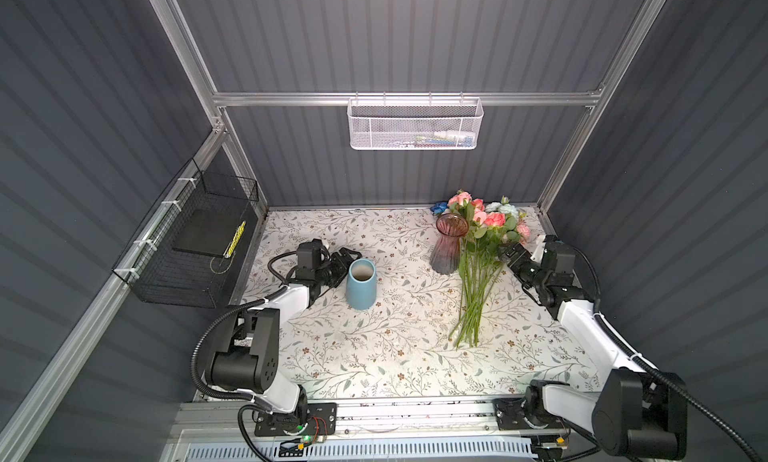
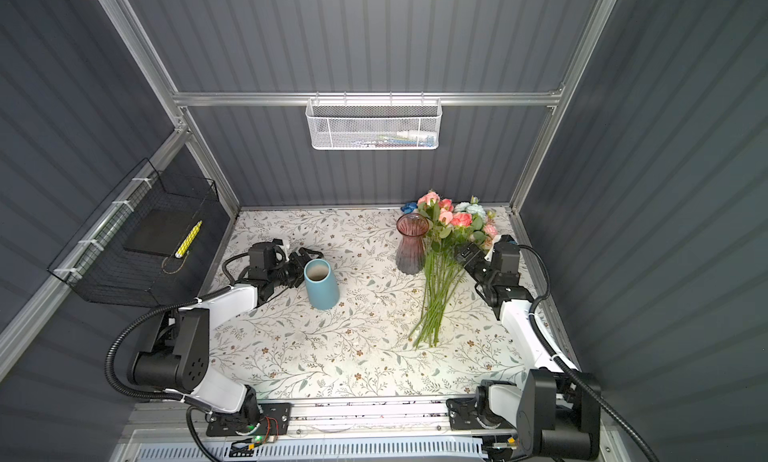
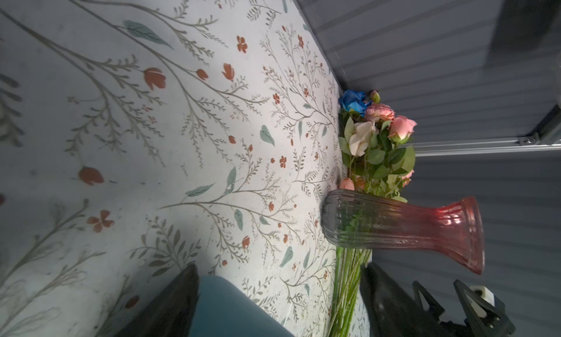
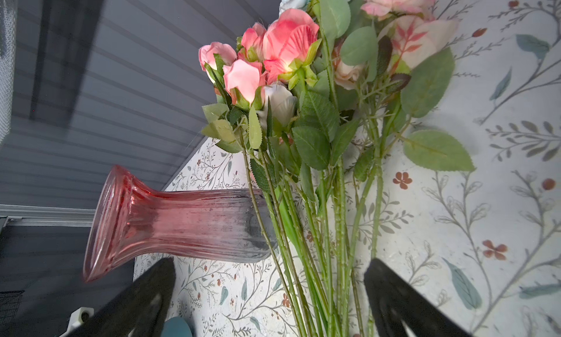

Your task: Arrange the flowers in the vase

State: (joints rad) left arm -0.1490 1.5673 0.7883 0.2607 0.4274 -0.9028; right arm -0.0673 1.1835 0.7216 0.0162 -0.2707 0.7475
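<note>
Top views, flowers: A bunch of leafy flowers (image 1: 482, 247) (image 2: 442, 264) lies on the floral-print bench (image 1: 374, 356) at the right. The pink, cream and pale blue heads point to the far right corner, the green stems fan toward the near edge, and all lie outside both vases.
Top views, vases: A pink glass vase (image 1: 446, 247) (image 2: 411, 245) stands upright just left of the flower heads. A blue vase (image 1: 360, 283) (image 2: 321, 283) stands left of centre, well apart from it.
Top views, left claw: The left claw (image 1: 348, 257) (image 2: 305, 256) hovers at the far-left side of the blue vase, jaws spread.
Top views, right claw: The right claw (image 1: 509, 252) (image 2: 467, 252) reaches in from the right to the upper stems, jaws wide.
Left wrist view: The blue vase (image 3: 230, 308) fills part of the gap in the spread left claw (image 3: 277, 305), close against one finger; contact cannot be told. Farther right stands the pink glass vase (image 3: 400, 226), the flowers (image 3: 376, 144) behind it and a deep blue rose (image 3: 353, 102) farthest.
Right wrist view: The right claw (image 4: 273, 305) gapes, clamping nothing, and several stems of the flowers (image 4: 303, 108) lie below and beyond its open fingers. The pink glass vase (image 4: 182, 220) stands just beside them, stems crossing its base.
</note>
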